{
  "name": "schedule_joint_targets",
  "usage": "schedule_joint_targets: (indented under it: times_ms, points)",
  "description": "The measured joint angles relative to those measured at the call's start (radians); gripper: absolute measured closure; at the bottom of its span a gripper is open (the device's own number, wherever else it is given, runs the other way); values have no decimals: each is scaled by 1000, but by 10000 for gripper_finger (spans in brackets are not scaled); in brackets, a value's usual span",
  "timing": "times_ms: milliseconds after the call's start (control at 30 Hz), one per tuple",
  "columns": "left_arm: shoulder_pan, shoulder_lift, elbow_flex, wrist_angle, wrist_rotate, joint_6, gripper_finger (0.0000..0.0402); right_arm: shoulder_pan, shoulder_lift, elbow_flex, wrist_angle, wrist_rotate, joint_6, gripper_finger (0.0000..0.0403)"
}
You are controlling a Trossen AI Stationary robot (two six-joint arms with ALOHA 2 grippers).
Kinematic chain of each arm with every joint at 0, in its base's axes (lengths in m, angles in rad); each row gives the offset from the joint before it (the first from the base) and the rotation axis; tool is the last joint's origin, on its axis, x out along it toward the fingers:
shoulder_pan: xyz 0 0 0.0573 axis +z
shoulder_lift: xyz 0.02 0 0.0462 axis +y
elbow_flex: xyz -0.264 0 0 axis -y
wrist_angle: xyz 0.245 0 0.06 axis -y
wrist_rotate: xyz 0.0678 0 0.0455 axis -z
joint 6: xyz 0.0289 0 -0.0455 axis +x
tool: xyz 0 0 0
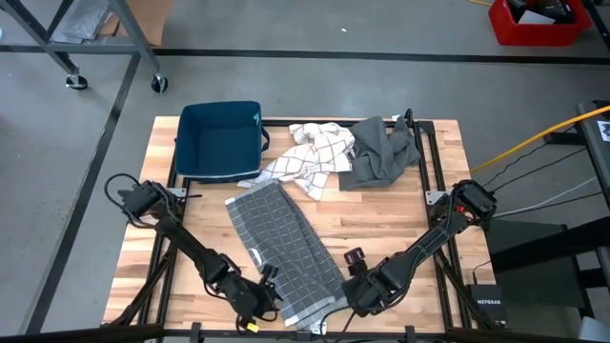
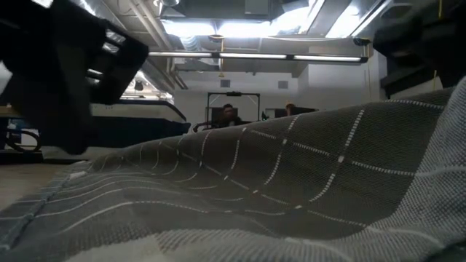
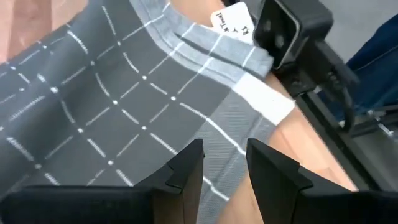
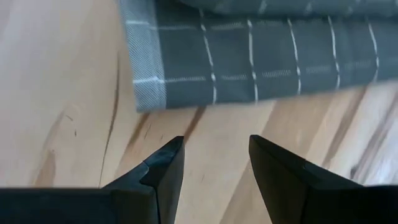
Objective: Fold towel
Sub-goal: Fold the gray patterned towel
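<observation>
Grey checked towel (image 1: 286, 250) lies flat at the table's (image 1: 381, 224) near edge; blue bin (image 1: 220, 141) looks empty. Left wrist view: left gripper (image 3: 225, 167) parted over the towel's hem. Right wrist view: right gripper (image 4: 215, 163) parted above bare wood.

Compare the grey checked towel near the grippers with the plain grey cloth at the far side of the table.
The grey checked towel lies spread out flat in a long strip; the plain grey cloth sits crumpled in a heap. The towel carries a white grid pattern, the cloth none. The towel lies between both grippers; the cloth lies far from them, beside a white checked cloth. Both are grey fabric.
</observation>
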Motion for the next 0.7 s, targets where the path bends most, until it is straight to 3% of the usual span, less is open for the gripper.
schedule_joint_targets:
  times_ms: [333, 700]
  points:
    - [32, 0, 2, -71, -3, 12, 276, 0, 0, 0, 53, -22, -232, 219]
    - [92, 0, 2, -35, 31, -24, 174, 0, 0, 0, 53, -22, -311, 219]
